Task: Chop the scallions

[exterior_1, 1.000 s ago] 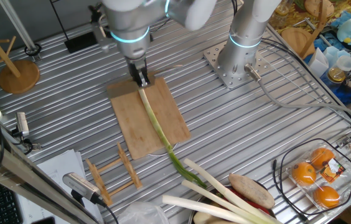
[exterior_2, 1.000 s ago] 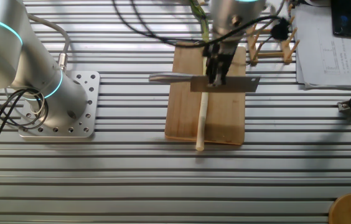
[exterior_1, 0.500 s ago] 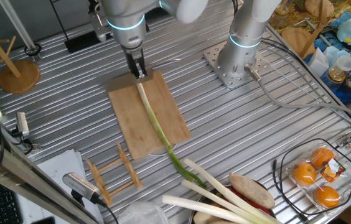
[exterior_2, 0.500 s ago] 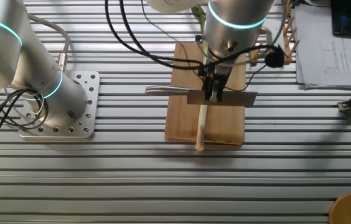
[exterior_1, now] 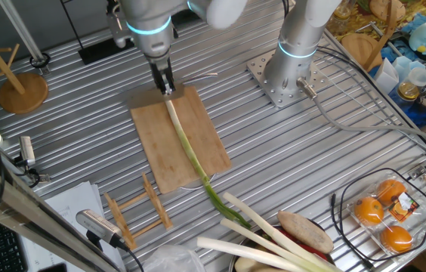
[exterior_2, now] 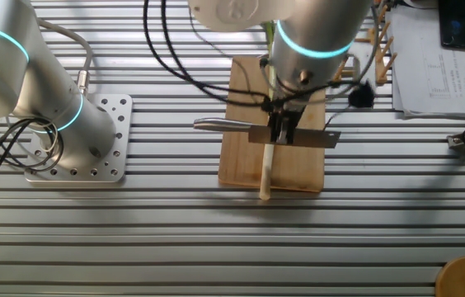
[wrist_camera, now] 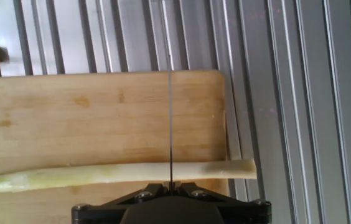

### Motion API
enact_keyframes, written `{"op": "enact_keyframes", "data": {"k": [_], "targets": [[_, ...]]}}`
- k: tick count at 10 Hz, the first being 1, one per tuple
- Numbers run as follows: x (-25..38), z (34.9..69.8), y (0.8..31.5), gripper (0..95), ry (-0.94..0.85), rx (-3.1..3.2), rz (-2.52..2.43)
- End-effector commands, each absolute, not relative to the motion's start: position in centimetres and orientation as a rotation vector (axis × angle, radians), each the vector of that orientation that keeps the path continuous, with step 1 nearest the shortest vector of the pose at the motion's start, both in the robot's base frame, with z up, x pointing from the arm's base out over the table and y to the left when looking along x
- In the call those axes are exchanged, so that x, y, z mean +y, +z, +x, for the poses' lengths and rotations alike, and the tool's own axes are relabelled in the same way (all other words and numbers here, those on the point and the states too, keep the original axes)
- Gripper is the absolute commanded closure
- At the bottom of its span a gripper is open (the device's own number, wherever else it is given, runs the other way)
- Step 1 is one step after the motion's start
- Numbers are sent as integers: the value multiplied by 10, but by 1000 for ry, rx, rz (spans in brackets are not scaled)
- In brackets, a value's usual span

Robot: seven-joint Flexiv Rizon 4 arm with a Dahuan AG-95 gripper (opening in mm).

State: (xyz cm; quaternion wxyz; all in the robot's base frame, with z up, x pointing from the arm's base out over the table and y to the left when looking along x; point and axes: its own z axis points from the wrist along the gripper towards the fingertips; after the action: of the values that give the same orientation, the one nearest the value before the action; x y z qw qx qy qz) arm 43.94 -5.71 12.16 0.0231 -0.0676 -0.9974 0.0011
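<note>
Steel blade first: your gripper (exterior_2: 281, 134) is clamped on a knife (exterior_2: 294, 136), edge down across the scallions (exterior_1: 186, 142) near the pale root end. That stalk lies lengthwise on the wooden cutting board (exterior_1: 149, 143), its green tip trailing off the far edge. You should expect it to be light, soft and round, so it may roll or slide under the blade. Nothing pins it; cut straight down, not sideways.

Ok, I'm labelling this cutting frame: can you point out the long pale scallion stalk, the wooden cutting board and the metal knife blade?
long pale scallion stalk (wrist_camera: 101, 175): hand view, whitish shaft
wooden cutting board (exterior_1: 151, 136): one fixed view, bare surface
metal knife blade (exterior_2: 315, 139): the other fixed view, flat side
</note>
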Motion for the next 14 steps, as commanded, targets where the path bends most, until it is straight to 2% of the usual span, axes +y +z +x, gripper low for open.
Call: {"op": "enact_keyframes", "data": {"k": [1,9,14], "targets": [[-65,435,118,950,7,-3077,-170],[-73,424,99,950,-5,-3063,-132],[-78,404,94,950,-49,-3065,-158]]}}
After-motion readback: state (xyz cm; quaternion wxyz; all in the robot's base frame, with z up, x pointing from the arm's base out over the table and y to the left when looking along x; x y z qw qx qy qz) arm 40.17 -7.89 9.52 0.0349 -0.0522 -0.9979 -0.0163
